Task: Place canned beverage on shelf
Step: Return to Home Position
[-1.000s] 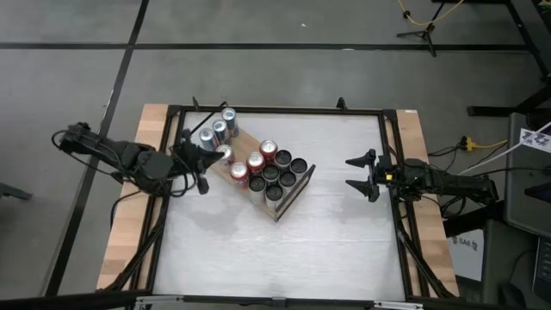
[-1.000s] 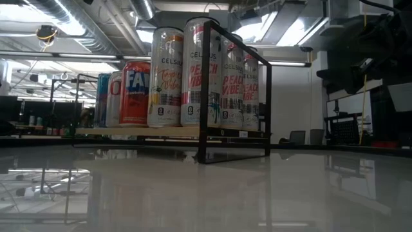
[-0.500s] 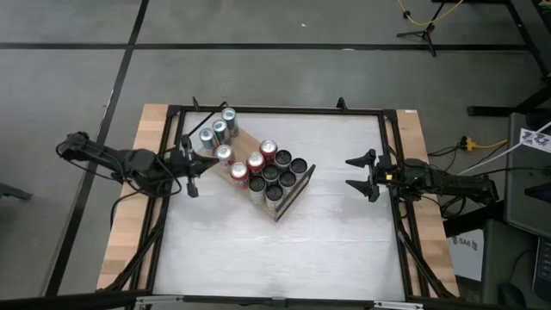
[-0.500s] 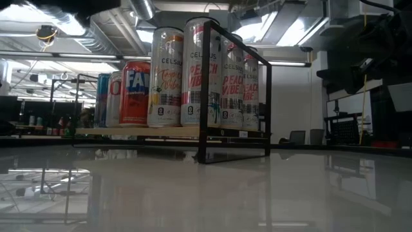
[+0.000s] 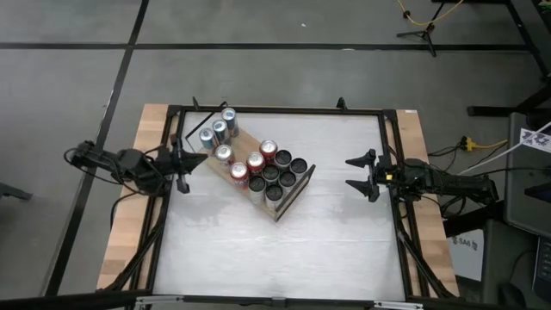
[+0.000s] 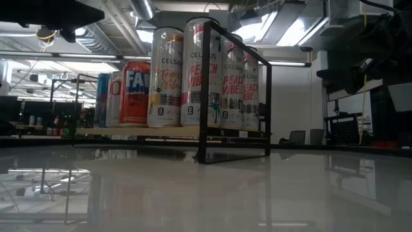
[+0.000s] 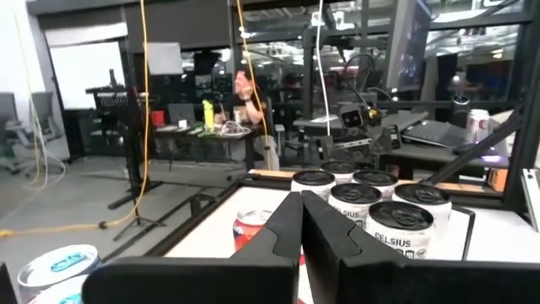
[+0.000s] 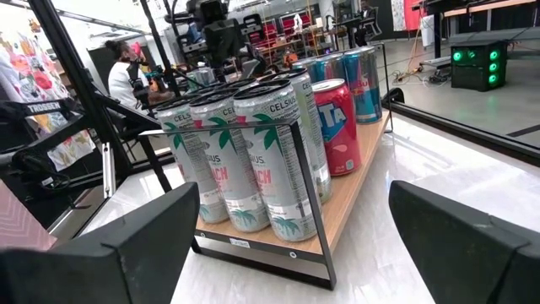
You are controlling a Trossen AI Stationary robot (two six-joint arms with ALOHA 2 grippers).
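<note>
The white tabletop (image 5: pixel 284 241) with wooden side edges sat inside a black frame, with an open workshop visible beyond it in the low view.

**Left arm.** In the high view the left gripper (image 5: pixel 196 159) hung over the table's 9 o'clock edge. Its fingers (image 7: pixel 278 232) were pressed together and held nothing.

**Shelf.** The shelf (image 5: pixel 244 140) stood left of table centre.
- It lay at 3 o'clock from the left gripper, just beside it and not touching.
- Its long axis ran from 10 o'clock to 4 o'clock.
- The left arm was clearly the nearer of the two.

Judged from this layout, a retreat toward 9 o'clock would carry the closed fingers directly away from the shelf's near end.

**Load, from the 10 o'clock end:**
- silver-blue cans (image 5: pixel 219 128), with no legible brand;
- red cans (image 5: pixel 256 162), one showing the letters "FA" in the low view;
- CELSIUS cans (image 5: pixel 283 176), tall and slim, marked "CELSIUS" and "PEACH VIBE".

All the cans stood upright on the board, and none lay on the tabletop.

**Right arm.** The right gripper (image 5: pixel 360 175) waited at the 3 o'clock edge, well apart from the shelf. Its fingers (image 8: pixel 126 245) were spread wide and empty.
</note>
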